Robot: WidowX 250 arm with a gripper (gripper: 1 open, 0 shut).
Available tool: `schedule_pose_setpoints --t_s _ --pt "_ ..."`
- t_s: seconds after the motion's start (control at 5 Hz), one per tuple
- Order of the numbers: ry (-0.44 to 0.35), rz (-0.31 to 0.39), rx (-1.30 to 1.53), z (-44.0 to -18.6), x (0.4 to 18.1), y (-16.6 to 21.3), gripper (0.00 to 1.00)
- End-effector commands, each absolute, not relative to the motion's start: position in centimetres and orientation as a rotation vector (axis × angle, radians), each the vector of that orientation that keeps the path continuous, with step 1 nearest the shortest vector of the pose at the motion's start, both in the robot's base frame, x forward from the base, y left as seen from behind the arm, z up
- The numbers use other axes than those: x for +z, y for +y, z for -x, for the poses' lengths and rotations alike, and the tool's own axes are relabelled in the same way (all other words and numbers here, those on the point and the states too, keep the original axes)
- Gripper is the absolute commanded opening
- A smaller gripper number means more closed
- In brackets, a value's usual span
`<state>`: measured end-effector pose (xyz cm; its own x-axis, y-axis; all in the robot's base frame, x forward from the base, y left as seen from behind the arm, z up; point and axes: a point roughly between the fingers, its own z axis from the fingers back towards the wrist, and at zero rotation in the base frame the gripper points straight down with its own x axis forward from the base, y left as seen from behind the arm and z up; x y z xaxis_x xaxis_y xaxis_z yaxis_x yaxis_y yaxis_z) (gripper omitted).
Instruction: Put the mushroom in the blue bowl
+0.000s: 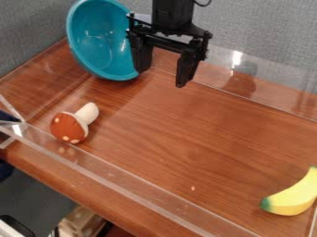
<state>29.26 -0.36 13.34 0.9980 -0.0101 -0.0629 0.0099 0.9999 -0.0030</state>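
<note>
Near front edge, mushroom [70, 125] and banana

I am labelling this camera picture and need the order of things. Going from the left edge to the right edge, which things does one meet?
Mushroom → blue bowl, tipped on its edge → tool, open and pointing down → banana.

bowl [102, 39]: back-left of desk [186, 130], tipped on its edge
pincer [164, 72]: just right of bowl
mushroom [72, 123]: front-left, on its side
banana [295, 194]: front-right corner
</note>
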Motion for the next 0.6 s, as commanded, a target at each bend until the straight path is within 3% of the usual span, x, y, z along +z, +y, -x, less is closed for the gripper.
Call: schedule_pose_setpoints --t_s 0.0,0.4 --pt "0.077 0.000 -0.001 -29.0 12.9 -0.1 1.00" --pt "0.079 -0.012 0.115 -24.3 12.5 5.0 1.00"
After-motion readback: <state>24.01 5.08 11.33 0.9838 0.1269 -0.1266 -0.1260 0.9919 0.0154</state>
